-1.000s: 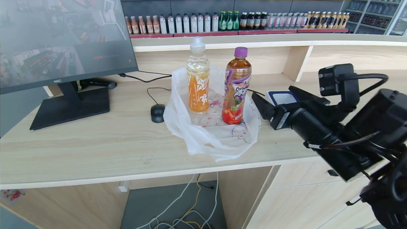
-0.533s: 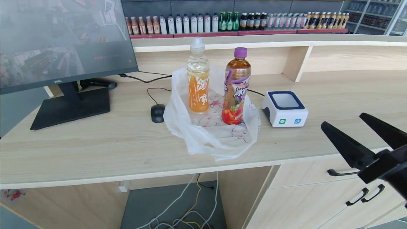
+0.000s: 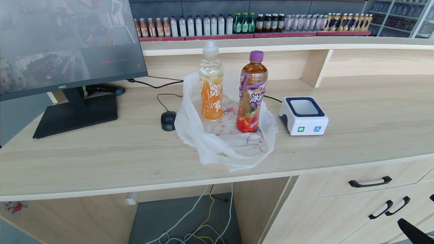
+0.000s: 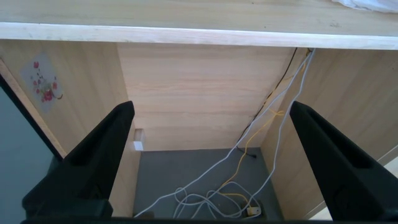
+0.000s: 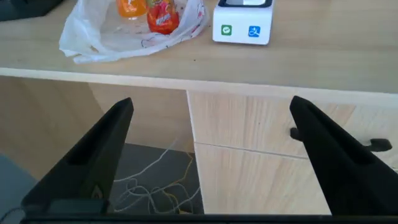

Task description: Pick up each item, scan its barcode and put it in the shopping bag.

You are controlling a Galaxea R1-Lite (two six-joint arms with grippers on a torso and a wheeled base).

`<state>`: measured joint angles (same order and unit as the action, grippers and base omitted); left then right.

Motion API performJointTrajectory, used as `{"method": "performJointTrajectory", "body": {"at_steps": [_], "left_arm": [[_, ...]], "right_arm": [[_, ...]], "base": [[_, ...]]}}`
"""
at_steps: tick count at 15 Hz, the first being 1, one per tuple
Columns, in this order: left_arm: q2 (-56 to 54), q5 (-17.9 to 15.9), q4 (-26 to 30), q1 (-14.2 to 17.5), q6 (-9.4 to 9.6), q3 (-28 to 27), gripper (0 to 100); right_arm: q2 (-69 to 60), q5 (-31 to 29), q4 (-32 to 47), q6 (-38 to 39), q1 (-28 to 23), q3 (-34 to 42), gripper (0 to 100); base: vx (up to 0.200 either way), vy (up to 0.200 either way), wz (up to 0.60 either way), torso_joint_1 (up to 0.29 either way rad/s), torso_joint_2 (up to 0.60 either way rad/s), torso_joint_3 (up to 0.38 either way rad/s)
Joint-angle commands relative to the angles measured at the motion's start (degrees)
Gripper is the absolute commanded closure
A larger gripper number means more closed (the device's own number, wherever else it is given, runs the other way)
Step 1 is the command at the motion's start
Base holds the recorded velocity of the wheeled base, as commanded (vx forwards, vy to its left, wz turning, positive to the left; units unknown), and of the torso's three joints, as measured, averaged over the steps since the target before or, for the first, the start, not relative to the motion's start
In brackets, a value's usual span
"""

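Observation:
An orange-labelled bottle [image 3: 211, 91] and a purple-capped tea bottle [image 3: 252, 98] stand upright side by side in the slumped white shopping bag [image 3: 223, 145] at the middle of the counter. The white barcode scanner [image 3: 302, 116] sits just right of the bag. My right gripper [image 5: 211, 155] hangs open and empty below the counter's front edge, facing the drawers; the bag [image 5: 106, 40] and scanner [image 5: 242, 28] lie above and beyond it. One of its fingers [image 3: 412, 233] pokes in at the head view's lower right corner. My left gripper [image 4: 211, 155] is open and empty in front of the counter [image 4: 186, 31], facing the kneehole.
A monitor [image 3: 64, 44] on a black stand fills the counter's left end, with a black mouse [image 3: 168, 120] beside the bag. Drawers with black handles [image 3: 369, 183] are below the counter on the right. Loose cables [image 4: 249, 155] hang in the kneehole. Shelves of bottles line the back.
My right arm has pulled back from beside the scanner, down and to the right, to below the counter's edge. The bottles, bag and scanner have stayed put.

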<state>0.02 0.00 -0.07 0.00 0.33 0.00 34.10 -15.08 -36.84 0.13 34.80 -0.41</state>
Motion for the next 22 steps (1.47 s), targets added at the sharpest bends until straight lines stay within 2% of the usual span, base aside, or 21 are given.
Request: {"method": "performJointTrajectory", "body": {"at_steps": [1, 3, 8, 9, 10, 12, 13, 15, 19, 21, 22], "left_arm": [[0.0, 0.0, 0.0, 0.0, 0.02, 0.0, 0], [0.0, 0.0, 0.0, 0.0, -0.07, 0.0, 0], [0.0, 0.0, 0.0, 0.0, -0.07, 0.0, 0], [0.0, 0.0, 0.0, 0.0, -0.07, 0.0, 0], [0.0, 0.1, 0.0, 0.1, -0.07, 0.0, 0], [0.0, 0.0, 0.0, 0.0, -0.07, 0.0, 0], [0.0, 0.0, 0.0, 0.1, -0.07, 0.0, 0], [0.0, 0.0, 0.0, 0.0, 0.02, 0.0, 0], [0.0, 0.1, 0.0, 0.0, -0.07, 0.0, 0], [0.0, 0.0, 0.0, 0.0, -0.07, 0.0, 0], [0.0, 0.1, 0.0, 0.0, -0.07, 0.0, 0]], "right_arm": [[-30.1, 5.9, 29.7, -2.7, 0.1, -2.3, 0], [-34.1, 9.4, 33.9, -5.2, 0.0, -1.2, 0], [-33.4, 10.9, 36.4, -5.5, -3.7, -0.6, 0], [-31.9, 10.8, 37.3, -4.5, -6.7, -1.0, 0], [-29.3, 10.8, 37.6, -4.3, -13.6, -1.1, 0], [-26.5, 10.9, 37.7, -4.4, -23.6, -1.1, 0], [-25.7, 10.9, 37.6, -4.3, -26.5, -1.1, 0], [-28.6, 10.9, 37.6, -4.1, -29.4, -1.1, 0], [-28.8, 7.5, 35.8, -2.7, -30.1, -0.5, 0], [-29.9, 7.9, 36.1, -2.7, -36.7, -0.6, 0], [-30.4, 8.0, 35.8, -2.9, -36.9, -0.5, 0]], "base": [[0.0, 0.0, 0.0, 0.0, 0.0, 0.0], [0.0, 0.0, 0.0, 0.0, 0.0, 0.0], [0.0, 0.0, 0.0, 0.0, 0.0, 0.0], [0.0, 0.0, 0.0, 0.0, 0.0, 0.0], [0.0, 0.0, 0.0, 0.0, 0.0, 0.0], [0.0, 0.0, 0.0, 0.0, 0.0, 0.0], [0.0, 0.0, 0.0, 0.0, 0.0, 0.0], [0.0, 0.0, 0.0, 0.0, 0.0, 0.0], [0.0, 0.0, 0.0, 0.0, 0.0, 0.0], [0.0, 0.0, 0.0, 0.0, 0.0, 0.0], [0.0, 0.0, 0.0, 0.0, 0.0, 0.0]]}}
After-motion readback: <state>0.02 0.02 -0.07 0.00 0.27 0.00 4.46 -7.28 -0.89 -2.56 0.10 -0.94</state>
